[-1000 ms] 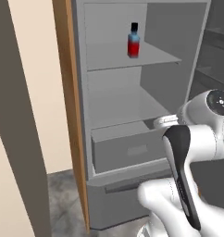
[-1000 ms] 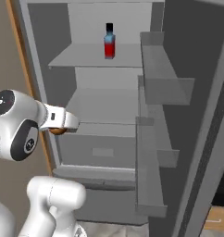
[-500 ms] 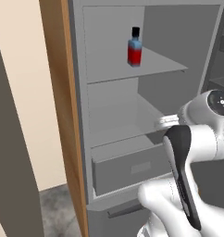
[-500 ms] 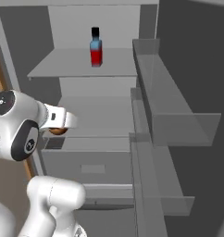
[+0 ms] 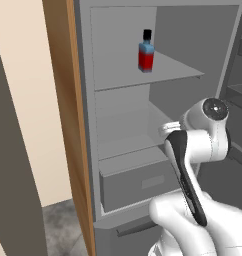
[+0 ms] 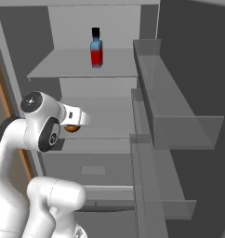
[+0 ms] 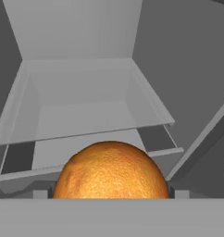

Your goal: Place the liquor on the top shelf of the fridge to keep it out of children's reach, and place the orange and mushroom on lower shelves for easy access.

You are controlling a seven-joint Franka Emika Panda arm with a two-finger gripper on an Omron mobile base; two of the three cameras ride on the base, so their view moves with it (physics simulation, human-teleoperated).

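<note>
Far left of the end effector (image 6: 73, 126): wood-brown side edge (image 5: 68, 125) of the tall grey fridge (image 5: 203, 35).

Above the end effector and deeper in: small flat-sided liquor bottle, blue over red with a black cap (image 5: 146, 55). Stands upright on the wide, thin grey top shelf (image 5: 178, 71), well apart from the hand. Looks already placed as the task asks.

Level with the end effector and just ahead: flat plain grey lower shelf (image 6: 109, 116), bare where visible. Below it: grey box drawer (image 5: 138, 182), front standing a little proud of the cabinet.

In the end effector itself: small round orange with pebbled peel (image 7: 111, 169). Clenched between the jaws, a dark finger tip showing low at each flank, jaws spread wide by the fruit. Carried in the air at the fridge opening, touching no board.

Judged light, firm under the peel, only slightly yielding. Unlikely to break, though bruisable under a hard squeeze. Rough skin gives the pads some bite, so probably not slippery. Best held across the widest girth, as it appears to be now, with modest pressure. A grip off the middle risks squirting it out. Being round, likely to roll once freed. Safest set down well back from the front lip of the lower shelf and released only when resting on it.
</note>
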